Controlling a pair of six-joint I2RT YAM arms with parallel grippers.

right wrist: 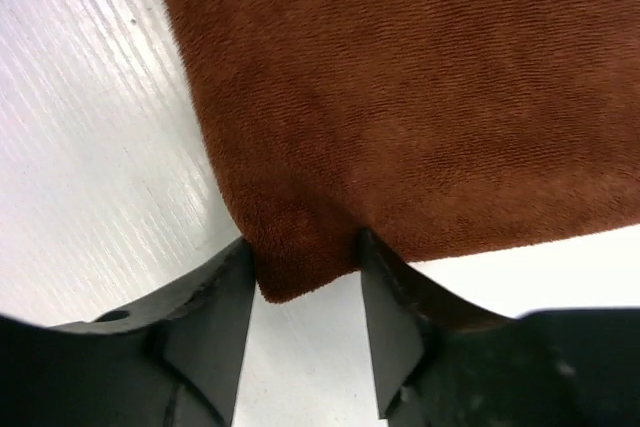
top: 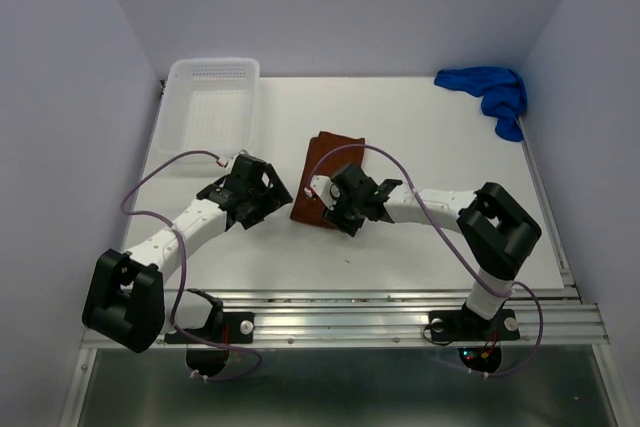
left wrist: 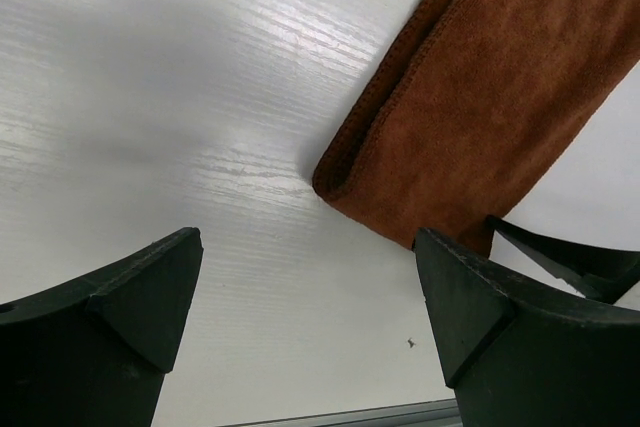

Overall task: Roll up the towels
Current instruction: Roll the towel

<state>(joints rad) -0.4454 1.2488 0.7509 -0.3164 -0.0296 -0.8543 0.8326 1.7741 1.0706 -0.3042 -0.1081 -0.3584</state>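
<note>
The rust-brown towel [top: 327, 169] lies as a folded strip on the white table's middle. It also shows in the left wrist view [left wrist: 480, 97] and the right wrist view [right wrist: 420, 97]. My right gripper [top: 328, 207] is at its near end, and its jaws [right wrist: 305, 259] are closing on the towel's near corner. My left gripper [top: 274, 194] is open and empty [left wrist: 308, 247] just left of the towel's near-left corner, low over the table. The royal blue towel [top: 490, 92] lies crumpled at the far right corner.
A white perforated basket [top: 212, 97] stands at the far left. The table's metal rail [top: 400, 312] runs along the near edge. Grey walls close in both sides and the back.
</note>
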